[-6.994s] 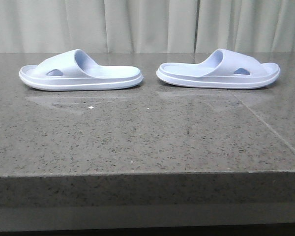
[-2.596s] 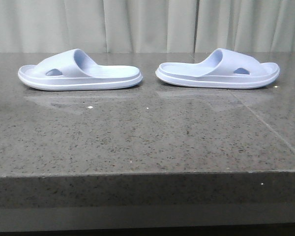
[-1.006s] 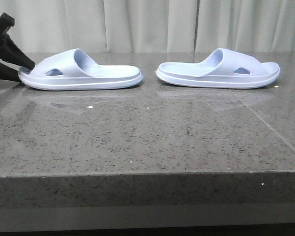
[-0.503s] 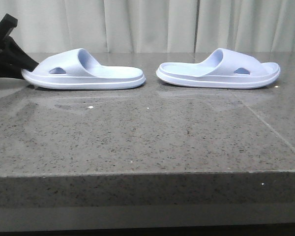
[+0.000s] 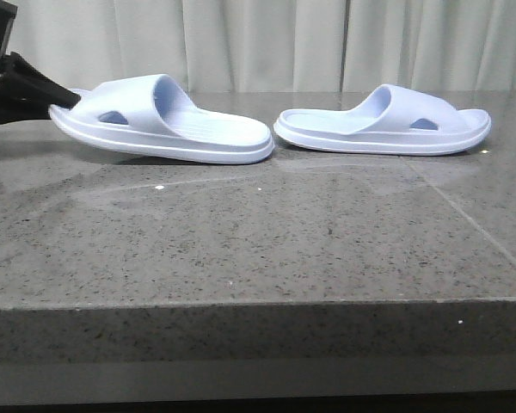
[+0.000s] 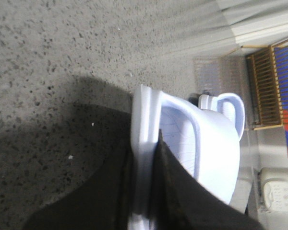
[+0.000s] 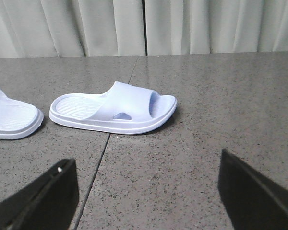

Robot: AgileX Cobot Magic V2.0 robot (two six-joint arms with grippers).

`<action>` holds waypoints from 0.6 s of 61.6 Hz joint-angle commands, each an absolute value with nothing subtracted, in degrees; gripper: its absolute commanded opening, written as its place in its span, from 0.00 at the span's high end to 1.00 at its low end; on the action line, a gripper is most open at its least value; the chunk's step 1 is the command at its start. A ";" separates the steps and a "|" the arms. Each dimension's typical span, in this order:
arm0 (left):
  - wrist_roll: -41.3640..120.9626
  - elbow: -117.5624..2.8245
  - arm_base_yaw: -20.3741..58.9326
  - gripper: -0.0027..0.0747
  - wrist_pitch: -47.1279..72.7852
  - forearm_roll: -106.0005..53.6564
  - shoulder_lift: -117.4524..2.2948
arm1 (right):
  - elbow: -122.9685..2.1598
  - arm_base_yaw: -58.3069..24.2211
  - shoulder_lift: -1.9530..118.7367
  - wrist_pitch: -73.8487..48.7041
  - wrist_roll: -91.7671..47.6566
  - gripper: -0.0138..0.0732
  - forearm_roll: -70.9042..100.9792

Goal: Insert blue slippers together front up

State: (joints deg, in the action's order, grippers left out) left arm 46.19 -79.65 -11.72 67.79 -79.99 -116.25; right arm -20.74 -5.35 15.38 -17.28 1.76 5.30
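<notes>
We see two pale blue foam slippers, heels facing, close but apart. Left slipper (image 5: 168, 120) tilted, toe end raised, heel down. Right slipper (image 5: 383, 122) flat, sole down, oval hole in strap side.

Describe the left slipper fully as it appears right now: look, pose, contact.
The left slipper is a pale blue, foam-looking slide with a thick sole, ribbed footbed and wide strap pierced by an oval side hole. The left gripper is shut on its toe-end sole edge, one jaw above and one below. That end is lifted, so it tilts, heel end down on the granite table, close to the right slipper.
</notes>
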 commanded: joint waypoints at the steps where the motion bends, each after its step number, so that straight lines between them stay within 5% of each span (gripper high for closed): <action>1: 44.23 -80.22 -12.35 0.99 72.77 -84.50 -114.05 | -22.64 -5.22 16.36 -12.94 1.59 0.14 4.59; 37: 42.89 -80.22 -13.28 0.99 72.77 -88.40 -114.05 | -22.57 -5.22 16.56 -12.71 1.59 0.14 4.64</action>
